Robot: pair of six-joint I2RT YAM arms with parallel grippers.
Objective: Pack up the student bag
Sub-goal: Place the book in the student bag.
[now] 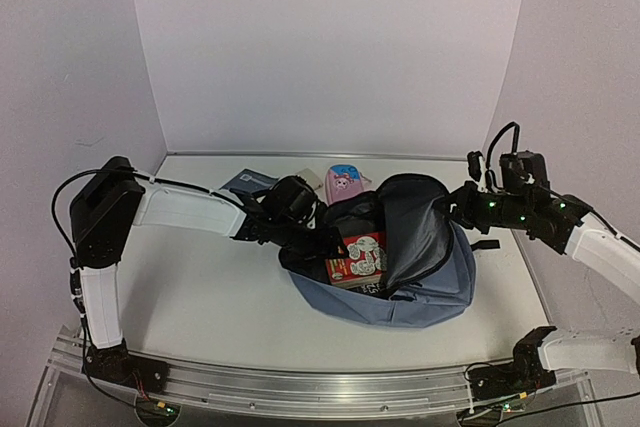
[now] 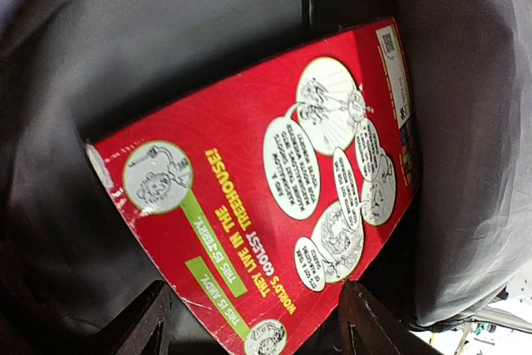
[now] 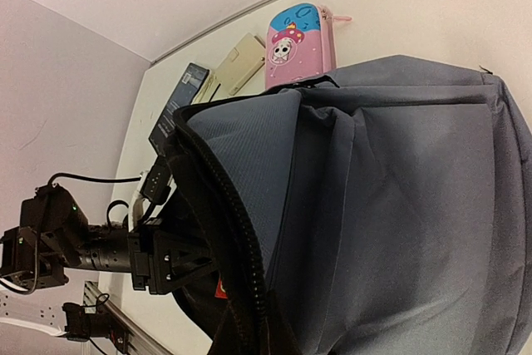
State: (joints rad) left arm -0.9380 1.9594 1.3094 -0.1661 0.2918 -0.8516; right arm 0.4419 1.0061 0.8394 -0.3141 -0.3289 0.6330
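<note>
"Grip on the left?"
"Left gripper (image 2: 258,315) gapes wide, holding nothing — red book (image 2: 274,197) lies just ahead of its tips (inside the student bag (image 1: 430,292), all around them)."
"And right?"
"Right gripper (image 1: 452,209) — clamped shut on the bag's rim."

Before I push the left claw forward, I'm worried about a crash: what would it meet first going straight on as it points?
Most likely the red book inside the bag: it lies straight ahead of the open left claw, seemingly close, though depth is unclear.
</note>
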